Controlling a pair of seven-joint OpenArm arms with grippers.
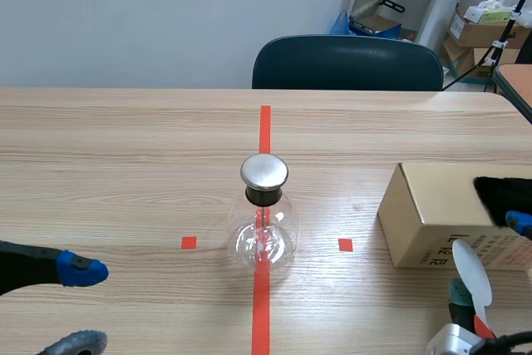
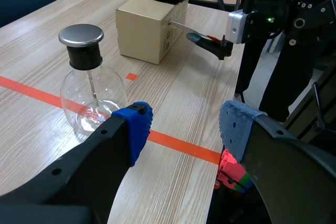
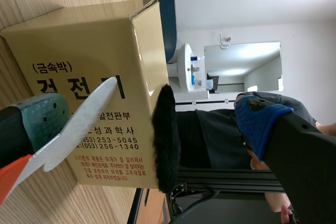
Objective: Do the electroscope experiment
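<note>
Holding my left gripper (image 2: 184, 129) partly open and empty, I am hovering it near-left of the electroscope flask (image 1: 264, 226). My right gripper (image 1: 489, 257), near-right of the flask, is standing open too; a white strip (image 1: 471, 273) is lying along its green-padded finger, pointing away from me. The flask is standing upright, metal cap (image 1: 264, 171) on top. Right of the flask, the cardboard box (image 1: 424, 205) is carrying black fur (image 1: 503, 197), and my right arm is nearer to it, I judge.
</note>
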